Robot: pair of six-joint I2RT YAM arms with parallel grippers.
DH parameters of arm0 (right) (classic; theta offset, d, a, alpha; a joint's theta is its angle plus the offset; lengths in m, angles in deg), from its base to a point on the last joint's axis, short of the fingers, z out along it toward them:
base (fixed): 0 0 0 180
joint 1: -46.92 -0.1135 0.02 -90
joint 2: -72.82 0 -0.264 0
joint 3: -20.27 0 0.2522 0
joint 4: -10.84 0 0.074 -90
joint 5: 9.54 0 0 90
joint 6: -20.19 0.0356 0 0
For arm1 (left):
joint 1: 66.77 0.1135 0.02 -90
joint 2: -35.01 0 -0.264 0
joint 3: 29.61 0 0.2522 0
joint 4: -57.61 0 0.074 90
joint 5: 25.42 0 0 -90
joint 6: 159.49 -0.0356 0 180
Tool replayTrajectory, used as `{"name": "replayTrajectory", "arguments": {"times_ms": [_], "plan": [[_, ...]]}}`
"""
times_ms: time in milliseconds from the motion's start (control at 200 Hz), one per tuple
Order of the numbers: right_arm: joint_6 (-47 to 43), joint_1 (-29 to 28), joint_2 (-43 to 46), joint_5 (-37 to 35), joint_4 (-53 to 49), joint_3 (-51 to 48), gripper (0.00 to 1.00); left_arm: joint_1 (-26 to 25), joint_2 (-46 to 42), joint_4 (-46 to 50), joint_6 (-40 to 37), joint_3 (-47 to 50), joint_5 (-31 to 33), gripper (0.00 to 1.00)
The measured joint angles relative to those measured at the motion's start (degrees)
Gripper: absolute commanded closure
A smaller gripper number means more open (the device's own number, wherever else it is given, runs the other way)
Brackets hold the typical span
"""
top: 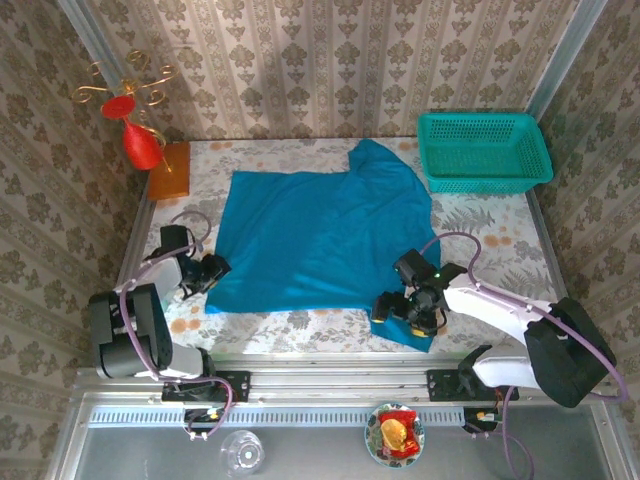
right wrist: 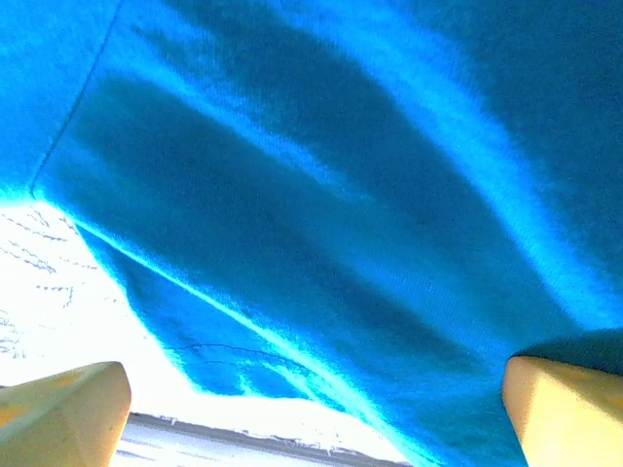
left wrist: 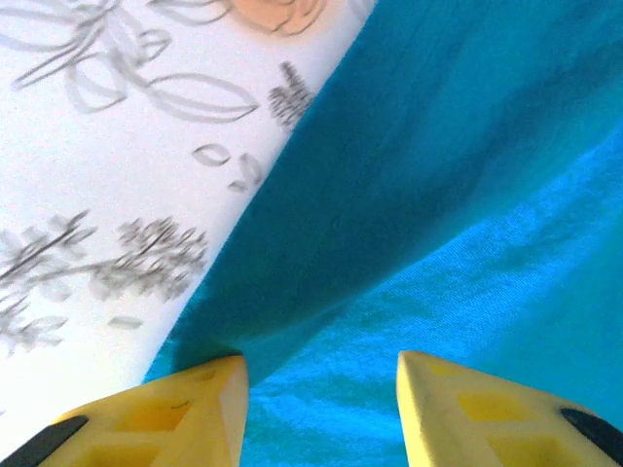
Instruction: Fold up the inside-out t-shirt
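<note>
Floral surface point(top: 300, 322) carries the inside-out t-shirt point(top: 320, 235) spread flat at centre; the left gripper point(left wrist: 321, 360) stands part-spread astride its near-left edge, the right gripper point(right wrist: 313, 375) fully spread over its near-right corner. Probable fault: either gripper closes off the edge and catches 1 layer or none, so the fold drags crooked and bunches.

Staged test booth: wallpaper panels point(top: 330, 60), aluminium rail point(top: 330, 381).
</note>
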Motion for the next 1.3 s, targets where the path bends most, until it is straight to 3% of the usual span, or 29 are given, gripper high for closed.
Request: {"name": "replayTrajectory", "arguments": {"times_ms": [165,280,535,840,1300], "plan": [[-1.0,1.0,0.3,-1.0,-5.9,6.8,0.00,0.0,-2.0,1.8,0.0,-2.3,-0.5,0.55],[-3.7,5.1,-0.5,-2.6,-6.6,14.9,0.01,-1.6,-0.9,2.8,-0.4,-8.5,-1.2,0.55],[-11.6,14.1,-14.4,-7.6,-6.4,25.5,0.01,-9.0,13.4,1.6,-1.9,-25.7,-4.7,0.58],[-14.2,20.2,-20.7,-8.2,-0.5,19.4,0.01,-10.7,28.4,-0.9,-1.5,-30.7,-4.7,0.58],[-10.8,21.3,-14.9,-10.5,0.6,12.8,0.04,-4.0,26.3,-3.4,-1.3,-26.1,-5.3,0.58]]}}
